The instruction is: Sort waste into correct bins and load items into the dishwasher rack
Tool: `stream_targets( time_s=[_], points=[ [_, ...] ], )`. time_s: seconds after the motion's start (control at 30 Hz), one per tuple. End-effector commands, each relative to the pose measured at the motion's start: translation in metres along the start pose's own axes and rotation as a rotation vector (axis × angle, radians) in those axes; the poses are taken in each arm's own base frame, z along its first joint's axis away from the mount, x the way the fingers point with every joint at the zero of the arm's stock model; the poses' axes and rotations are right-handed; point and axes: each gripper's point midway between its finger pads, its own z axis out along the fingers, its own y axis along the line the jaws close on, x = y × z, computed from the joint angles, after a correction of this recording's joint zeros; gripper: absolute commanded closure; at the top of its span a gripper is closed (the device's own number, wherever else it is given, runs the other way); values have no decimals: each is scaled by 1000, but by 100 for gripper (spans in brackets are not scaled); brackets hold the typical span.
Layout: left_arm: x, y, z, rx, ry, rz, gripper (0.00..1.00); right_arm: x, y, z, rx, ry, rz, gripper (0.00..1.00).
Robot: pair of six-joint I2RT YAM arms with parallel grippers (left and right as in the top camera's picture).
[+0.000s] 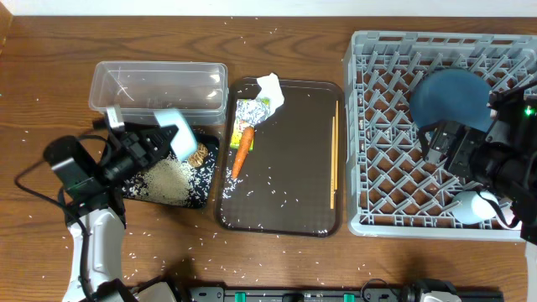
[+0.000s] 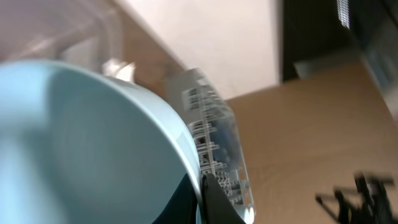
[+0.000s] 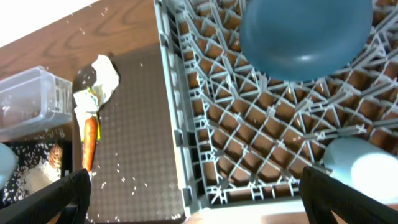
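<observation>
At 3 o'clock, rack point(image 1: 357, 126) holds blue bowl point(image 1: 453, 96), white bowl point(image 1: 474, 205) | right claw point(image 1: 439, 143) apart above it | left claw point(image 1: 165, 134) at 9 clamped on light-blue bowl point(image 1: 180, 134), tipped over black tray point(image 1: 206, 174) | unsorted near 12: tissue point(image 1: 270, 86), wrapper point(image 1: 249, 111), carrot point(image 1: 242, 151) | chopsticks point(image 1: 333, 159) unloaded

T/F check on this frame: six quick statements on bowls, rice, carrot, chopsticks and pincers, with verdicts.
1. The left pincer holds the small light-blue bowl. True.
2. The large blue bowl sits in the dishwasher rack. True.
3. Rice lies in the black tray. True.
4. The carrot lies in the rack. False: it lies on the brown serving tray.
5. The chopsticks are in the rack. False: they lie along the serving tray's right edge.
6. The right pincer grips the white bowl. False: it is open, and the white bowl lies apart from it.
</observation>
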Motion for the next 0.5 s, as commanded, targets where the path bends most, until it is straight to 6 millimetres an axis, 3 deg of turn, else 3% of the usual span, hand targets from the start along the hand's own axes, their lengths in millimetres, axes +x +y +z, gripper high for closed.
stream_targets(
  time_s=[0.0,0.13,0.27,0.47],
  points=[
    [3,-16,-2,58,43,-3,94,-9,1,-5,-11,-40,-17,1],
    [23,-46,4,196,165,213,94,-8,1,-5,-11,-39,-13,1],
    [22,-46,20,156,150,121,94,-7,1,-5,-9,-33,-12,1],
    [12,-77,63,162,39,119,94,-9,1,-5,-11,-39,-13,1]
  ],
)
